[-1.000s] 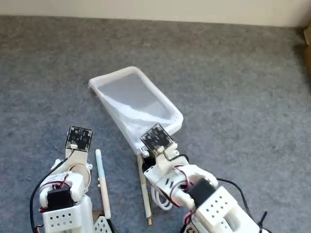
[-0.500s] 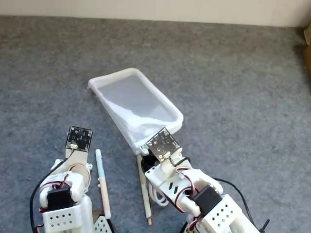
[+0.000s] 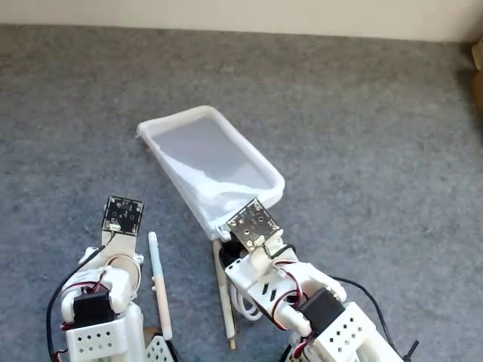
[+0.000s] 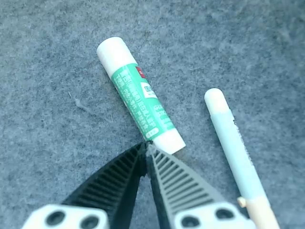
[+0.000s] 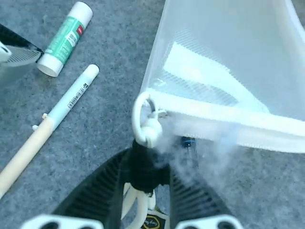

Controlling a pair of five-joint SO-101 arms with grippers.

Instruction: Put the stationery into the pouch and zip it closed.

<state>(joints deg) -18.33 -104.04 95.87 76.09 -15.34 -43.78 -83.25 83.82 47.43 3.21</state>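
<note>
High view: right arm (image 3: 281,285) slightly higher

**Bright, Soft Light All Over**

Well lit right across the grey fuzzy table top (image 3: 377,151), as if from high above. Only thin, faint shadows beside the white see-through mesh pouch (image 3: 204,154). From the left wrist, a soft dark edge along one side of the green and white glue stick (image 4: 138,95) and the pale blue pen (image 4: 228,138). From the right wrist, very bright on the pouch, almost washed out to plain white. Shiny too on the round white plastic zip pull (image 5: 148,132).
</note>
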